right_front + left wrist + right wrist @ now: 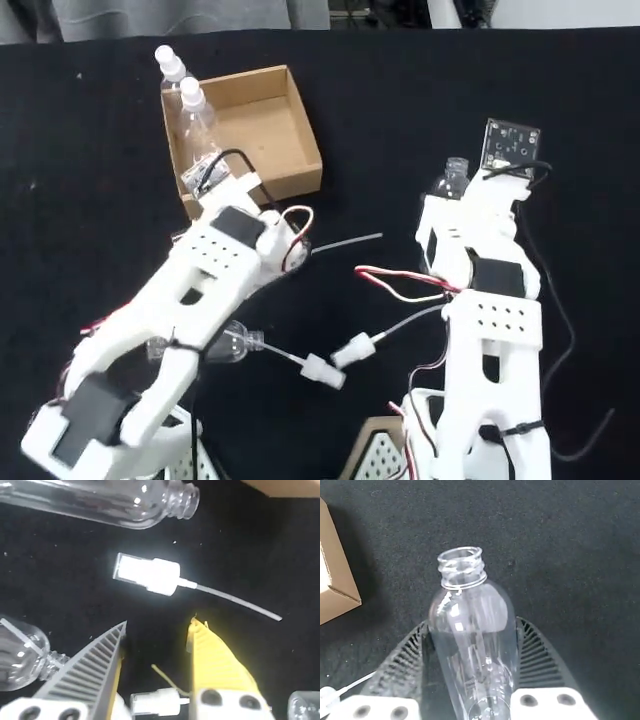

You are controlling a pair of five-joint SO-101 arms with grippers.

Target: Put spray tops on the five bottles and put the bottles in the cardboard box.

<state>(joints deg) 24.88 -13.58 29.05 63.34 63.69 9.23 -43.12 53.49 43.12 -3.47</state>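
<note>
Left fingers (215, 662): were spread near a white plastic spray top (147, 573) on the black surface (60, 595).
Right fingers (537, 655): pinched a clear uncapped plastic bottle (470, 630).

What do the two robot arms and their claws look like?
The left arm and right arm are blocky white plastic with rows of small holes, black motors and loose red, white and black cables. The left gripper has one ribbed grey finger and one yellow finger; the right gripper has two ribbed dark grey ones.
</note>
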